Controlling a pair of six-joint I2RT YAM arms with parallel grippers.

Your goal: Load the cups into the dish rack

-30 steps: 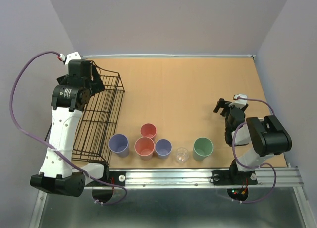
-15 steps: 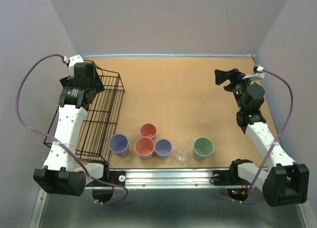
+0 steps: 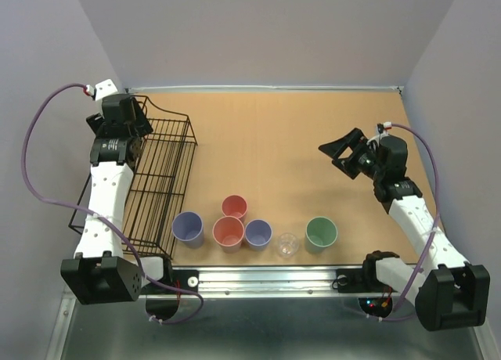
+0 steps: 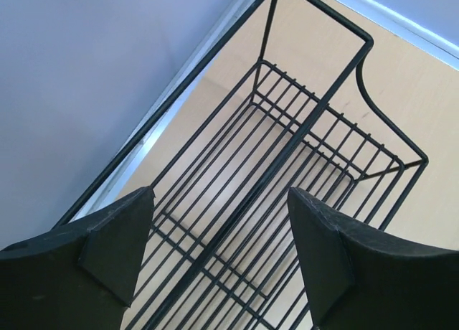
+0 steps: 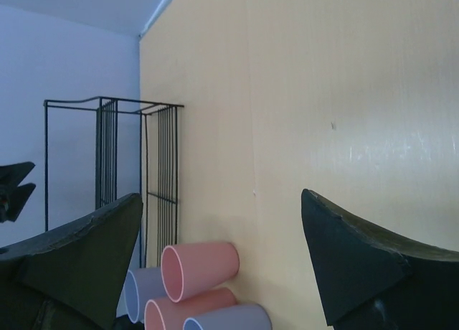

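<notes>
Six cups stand in a cluster near the front edge: a lavender cup (image 3: pixel 188 228), two salmon cups (image 3: pixel 229 232) (image 3: pixel 234 207), a second lavender cup (image 3: pixel 257 233), a clear cup (image 3: pixel 287 244) and a green cup (image 3: pixel 321 232). The black wire dish rack (image 3: pixel 168 172) lies along the left side with no cup in it. My left gripper (image 3: pixel 129 121) hangs open above the rack's far end, with the rack bars (image 4: pixel 287 151) showing between its fingers. My right gripper (image 3: pixel 335 156) is open in the air at the right, facing the salmon cups (image 5: pixel 201 267) and the rack (image 5: pixel 143 158).
Lavender walls close in the left, back and right of the tan table (image 3: pixel 282 141). A metal rail (image 3: pixel 313 278) runs along the near edge, just in front of the cups. The left arm's purple cable (image 3: pixel 31 164) loops beside the rack.
The right arm unfolded from beside its base, swung out to the far right, then came in toward the middle. The left gripper shifted back and left over the rack's far end.
</notes>
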